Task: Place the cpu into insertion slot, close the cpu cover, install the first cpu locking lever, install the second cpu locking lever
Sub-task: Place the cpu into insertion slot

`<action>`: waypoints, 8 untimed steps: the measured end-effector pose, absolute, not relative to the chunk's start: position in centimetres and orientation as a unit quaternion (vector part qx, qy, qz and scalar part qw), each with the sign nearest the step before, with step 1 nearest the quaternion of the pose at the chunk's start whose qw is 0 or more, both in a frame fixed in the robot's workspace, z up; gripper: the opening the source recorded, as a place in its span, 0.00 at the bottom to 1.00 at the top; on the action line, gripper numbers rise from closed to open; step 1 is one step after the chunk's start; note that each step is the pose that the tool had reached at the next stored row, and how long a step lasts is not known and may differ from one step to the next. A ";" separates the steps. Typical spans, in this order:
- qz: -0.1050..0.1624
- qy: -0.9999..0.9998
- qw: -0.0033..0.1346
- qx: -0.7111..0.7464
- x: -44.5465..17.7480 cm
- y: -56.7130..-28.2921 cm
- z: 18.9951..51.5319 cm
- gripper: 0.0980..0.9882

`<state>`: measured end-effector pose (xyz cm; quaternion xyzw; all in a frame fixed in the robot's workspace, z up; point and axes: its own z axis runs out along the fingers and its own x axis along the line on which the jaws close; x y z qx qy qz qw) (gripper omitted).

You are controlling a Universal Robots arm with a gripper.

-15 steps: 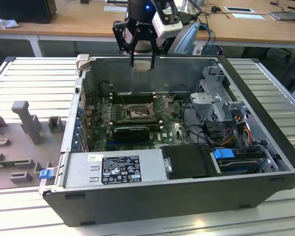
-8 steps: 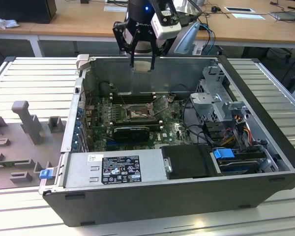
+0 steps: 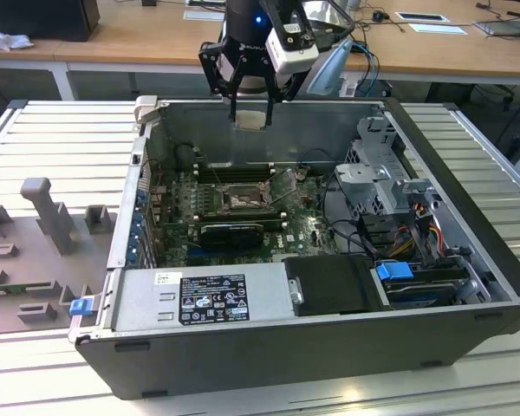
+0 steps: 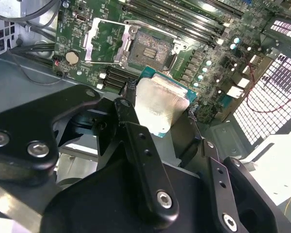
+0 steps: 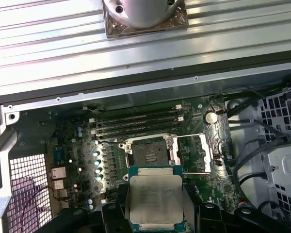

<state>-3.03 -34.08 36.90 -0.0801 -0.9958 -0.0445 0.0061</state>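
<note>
CPU, a small flat square chip with a pale silver-grey metal face, is clamped by two opposite edges between the black fingers of the robot's gripper. A thin teal-green border shows around the metal face in both wrist views. Several faint lines of print cross the face in the first wrist view, but they are too small to tell.

In the exterior view the CPU hangs in the air at the far wall of an open dark-grey computer case, well above the green circuit board inside it.

The insertion slot, a square socket with a dark frame and a brownish contact field, sits bare on that board with nothing in it. The CPU is well apart from it. The CPU cover, a thin silver-grey metal frame with a square window, is swung open and lies just beside the slot. Long black memory slots run along the slot's other side.

At the near end of the case, a grey metal power supply box carries a black label and a white label; their writing is too small to tell. The case rests on a ridged silver metal table.
</note>
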 end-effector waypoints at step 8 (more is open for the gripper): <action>-0.044 -0.994 0.005 -0.099 -3.0 -34.1 36.8 0.48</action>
